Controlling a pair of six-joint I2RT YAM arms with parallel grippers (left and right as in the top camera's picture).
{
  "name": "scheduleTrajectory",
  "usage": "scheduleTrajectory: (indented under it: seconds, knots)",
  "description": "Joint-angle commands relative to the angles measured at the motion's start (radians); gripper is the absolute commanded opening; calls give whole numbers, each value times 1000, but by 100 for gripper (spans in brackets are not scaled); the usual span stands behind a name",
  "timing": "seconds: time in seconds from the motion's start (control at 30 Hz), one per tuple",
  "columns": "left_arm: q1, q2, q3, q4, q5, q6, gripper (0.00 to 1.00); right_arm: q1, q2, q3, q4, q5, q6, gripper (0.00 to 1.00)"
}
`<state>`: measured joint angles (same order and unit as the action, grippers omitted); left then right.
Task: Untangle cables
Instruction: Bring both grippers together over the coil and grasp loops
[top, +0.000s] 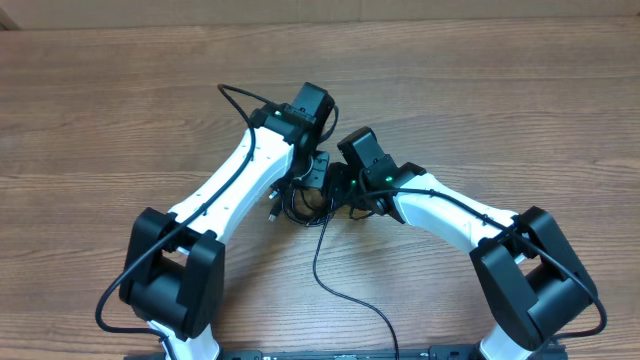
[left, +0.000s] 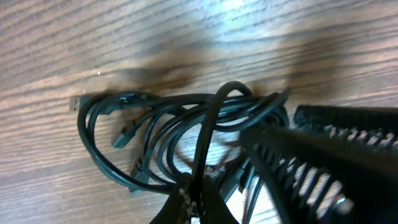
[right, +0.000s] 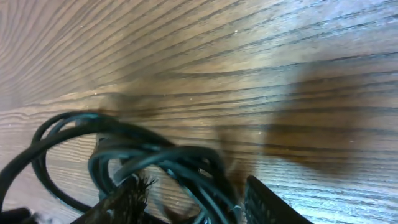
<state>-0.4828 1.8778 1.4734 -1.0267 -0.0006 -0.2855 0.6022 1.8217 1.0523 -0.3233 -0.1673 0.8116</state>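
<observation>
Since one strand of the cables (left: 155, 124) rises straight into the left end effector (left: 194, 198), it reads as clenched on that strand. The bundle lies just ahead of it, long axis sideways across its view, with a plug tip (left: 74, 104) at the far end. Right end effector (right: 193, 202) straddles other loops, can't tell if it presses them. Both arms reach forward with elbows out, meeting over the bundle mid tabletop (top: 100, 100), about equally near

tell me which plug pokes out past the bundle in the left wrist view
The silvery-tipped plug at the far left, beyond the outermost loop of the cables; the other plugs lie inside the loops.
</observation>
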Motion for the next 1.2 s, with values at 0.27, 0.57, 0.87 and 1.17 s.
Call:
scheduleTrajectory:
  seconds: [0.27,0.57,0.87,1.17]
  knots:
    - [11,0,-60,56,27,-14,4,1,10,-4,5,11,3,19]
    - [11,0,-76,105,27,-27,4,1,31,-4,8,10,32,17]
    - [11,1,-161,220,27,-52,4,0,38,-4,-2,10,77,4]
    - [12,1,-163,301,27,-63,25,-1,38,-4,-3,10,79,4]
